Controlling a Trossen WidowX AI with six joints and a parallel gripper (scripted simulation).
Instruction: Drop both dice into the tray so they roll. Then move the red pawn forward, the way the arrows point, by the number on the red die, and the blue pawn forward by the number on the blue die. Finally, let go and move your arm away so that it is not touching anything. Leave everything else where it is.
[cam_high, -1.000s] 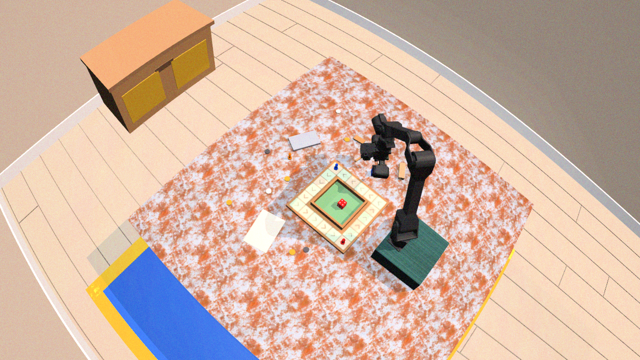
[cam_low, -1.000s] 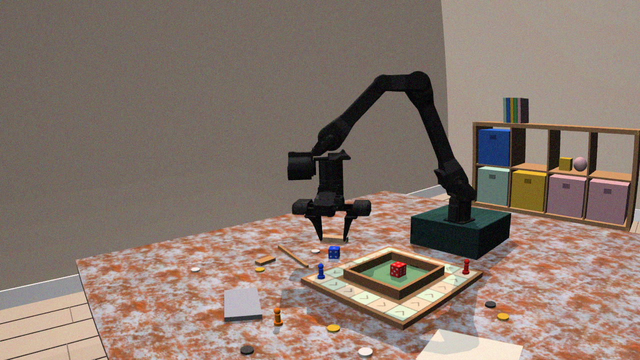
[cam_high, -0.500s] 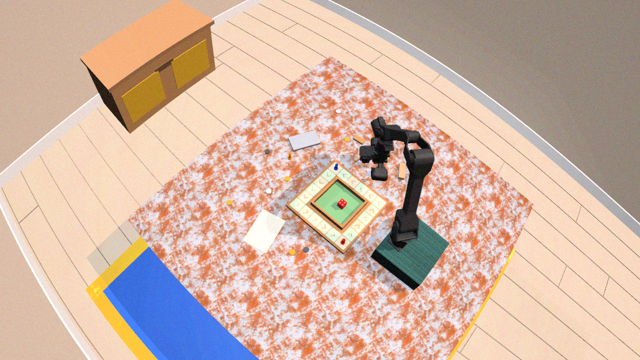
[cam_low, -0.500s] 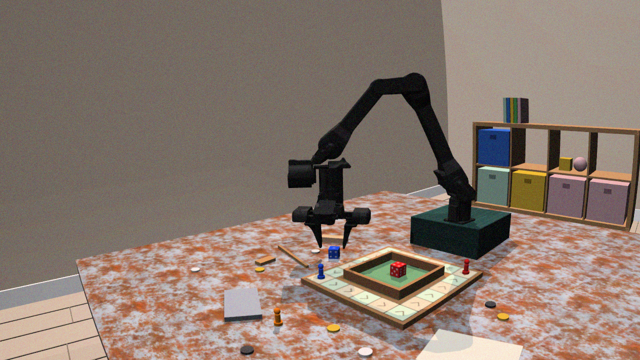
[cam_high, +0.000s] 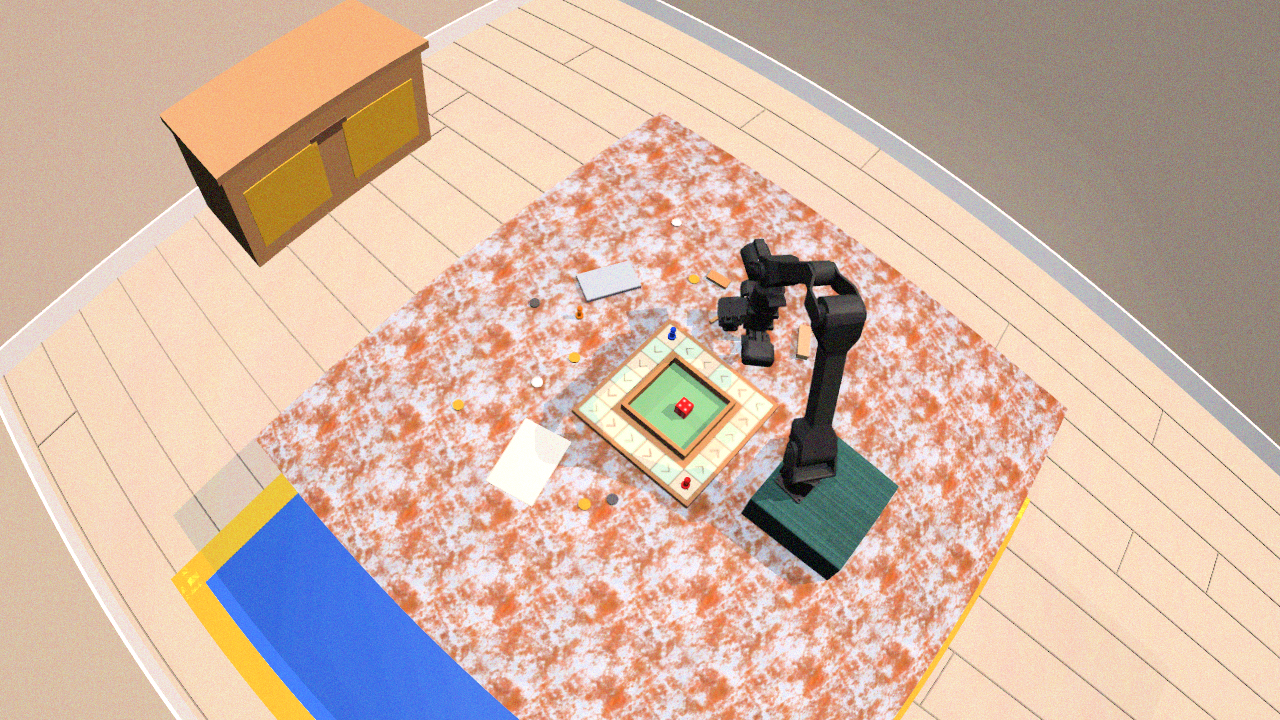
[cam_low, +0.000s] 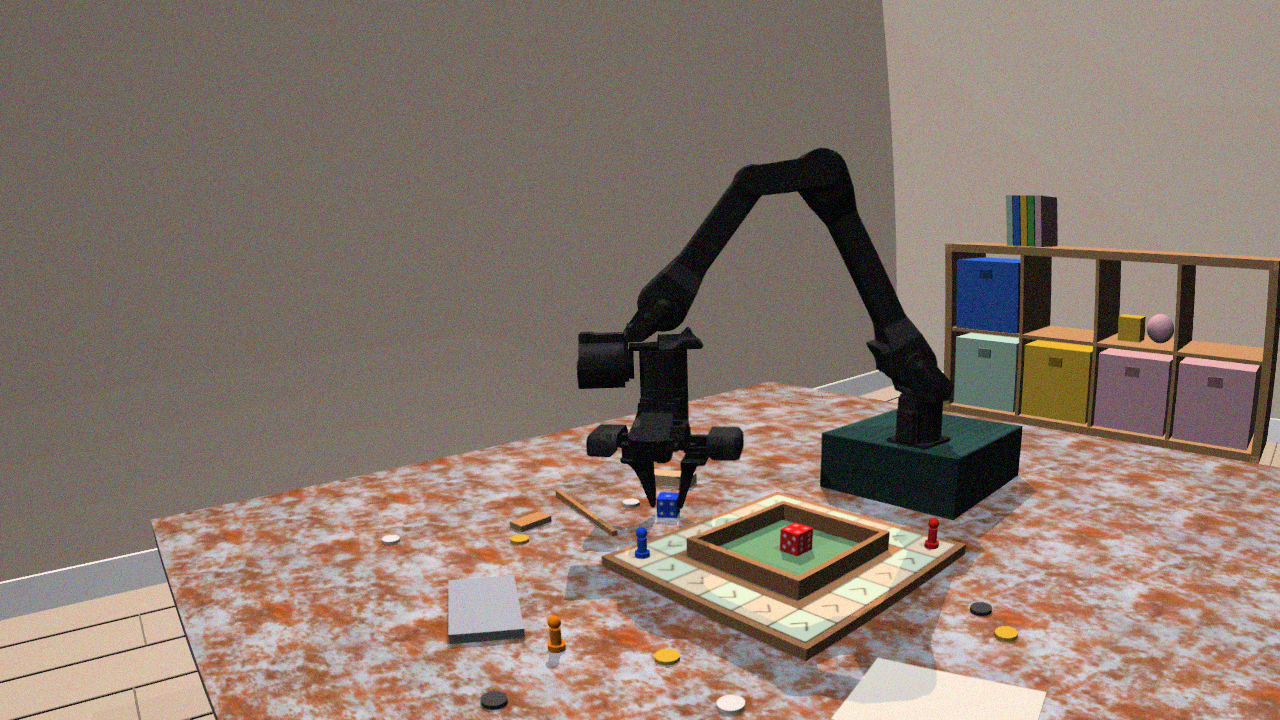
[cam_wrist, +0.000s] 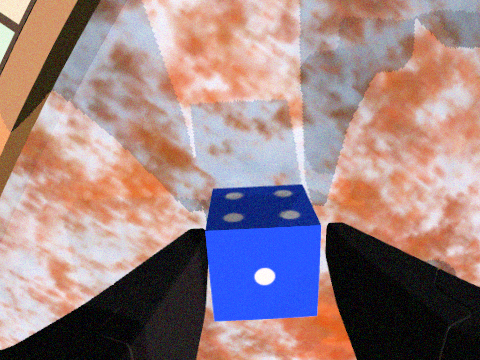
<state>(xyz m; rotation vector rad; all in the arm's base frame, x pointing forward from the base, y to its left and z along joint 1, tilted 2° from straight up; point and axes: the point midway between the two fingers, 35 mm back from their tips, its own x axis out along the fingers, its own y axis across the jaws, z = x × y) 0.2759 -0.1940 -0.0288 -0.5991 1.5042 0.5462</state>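
Note:
My gripper (cam_low: 667, 504) (cam_wrist: 266, 242) points down with its fingers on both sides of the blue die (cam_low: 667, 506) (cam_wrist: 265, 275), a narrow gap showing at the right finger in the wrist view. The die sits on the table beside the board, one pip on top; the arm hides it in the top view. The red die (cam_high: 683, 408) (cam_low: 795, 539) lies inside the green tray (cam_high: 649, 404) (cam_low: 750, 565). The blue pawn (cam_high: 672, 334) (cam_low: 641, 543) stands on the board corner near my gripper. The red pawn (cam_high: 686, 483) (cam_low: 932, 533) stands at the corner nearest the arm's base.
Near the gripper lie a wooden block (cam_high: 803, 342) (cam_low: 675, 478), a smaller block (cam_high: 716, 279) (cam_low: 530, 521), a thin stick (cam_low: 586, 513) and a white disc (cam_low: 631, 503). An orange pawn (cam_high: 579, 313) (cam_low: 554, 634), a grey slab (cam_high: 608, 281) (cam_low: 484, 608) and paper (cam_high: 529, 461) lie beyond the board.

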